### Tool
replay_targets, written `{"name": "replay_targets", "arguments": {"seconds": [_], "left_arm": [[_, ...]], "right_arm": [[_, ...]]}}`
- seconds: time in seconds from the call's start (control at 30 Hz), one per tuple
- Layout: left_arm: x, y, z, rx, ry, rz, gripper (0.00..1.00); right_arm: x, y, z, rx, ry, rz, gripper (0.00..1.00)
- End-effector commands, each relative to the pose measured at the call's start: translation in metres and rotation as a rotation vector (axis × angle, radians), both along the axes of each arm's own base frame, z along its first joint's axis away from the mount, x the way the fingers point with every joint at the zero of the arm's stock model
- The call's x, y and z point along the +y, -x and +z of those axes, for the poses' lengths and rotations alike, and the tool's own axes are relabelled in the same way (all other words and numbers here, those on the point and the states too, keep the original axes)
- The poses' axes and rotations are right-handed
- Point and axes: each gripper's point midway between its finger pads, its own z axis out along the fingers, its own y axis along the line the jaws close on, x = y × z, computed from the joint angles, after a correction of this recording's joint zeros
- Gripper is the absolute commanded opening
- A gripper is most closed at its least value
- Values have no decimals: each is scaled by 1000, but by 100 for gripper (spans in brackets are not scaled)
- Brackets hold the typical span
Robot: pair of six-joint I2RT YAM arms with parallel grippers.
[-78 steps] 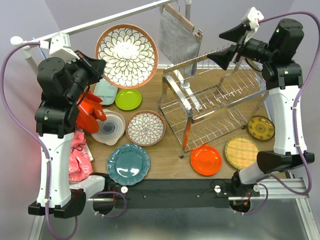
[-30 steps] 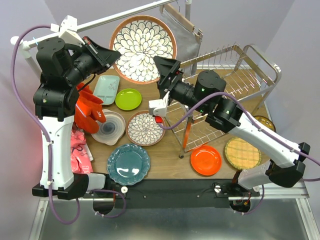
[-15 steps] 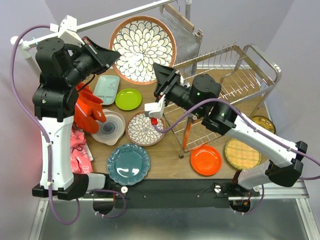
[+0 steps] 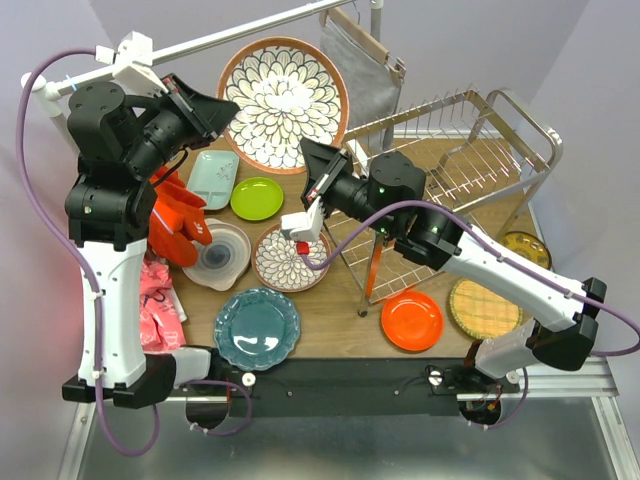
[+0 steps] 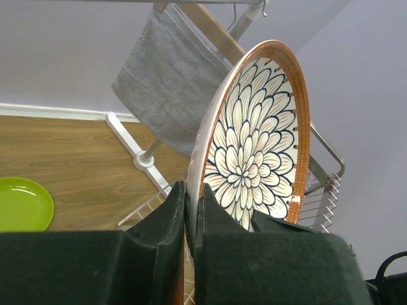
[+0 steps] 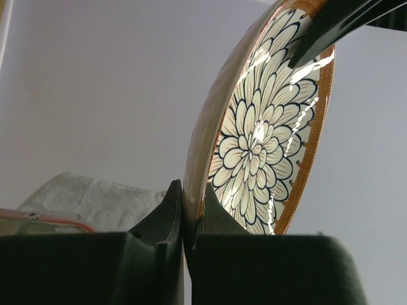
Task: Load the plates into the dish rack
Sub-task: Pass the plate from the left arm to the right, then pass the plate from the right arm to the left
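Left tool (image 5: 191, 202), right tool (image 6: 191, 202) apparently both pinch floral plate (image 4: 283, 100).

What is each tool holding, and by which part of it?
Both hold the large floral plate by its brown rim: the left tool pinches the left side, the right tool the lower side.

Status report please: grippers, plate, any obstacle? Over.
Left gripper, right gripper: both shut on large floral plate, aloft. Not in dish rack yet. Grey cloth close behind.
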Motion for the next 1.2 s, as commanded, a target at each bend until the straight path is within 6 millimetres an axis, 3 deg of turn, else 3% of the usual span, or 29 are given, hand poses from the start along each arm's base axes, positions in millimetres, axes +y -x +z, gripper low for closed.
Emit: {"name": "replay_targets", "arguments": {"seconds": [0.0, 0.23, 0.4, 0.5, 0.83, 0.93, 1.17], "left_arm": [[-10, 29, 50, -129, 142, -75, 27], [-11, 32, 59, -160, 141, -83, 55], [-5, 47, 87, -281, 119, -63, 72], [2, 58, 106, -357, 115, -31, 73], [32, 87, 140, -524, 92, 134, 73], [39, 89, 139, -538, 83, 171, 73], [38, 73, 111, -490, 57, 179, 73]], "right_arm": [[-20, 21, 88, -107, -293, 48, 0], [-25, 27, 104, -128, -339, 63, 1], [-29, 28, 114, -128, -369, 62, 1], [-36, 30, 123, -122, -402, 58, 1], [-72, 37, 159, -63, -567, 29, 1], [-86, 39, 173, -30, -645, 22, 1], [-114, 43, 196, 122, -821, 24, 1]]}}
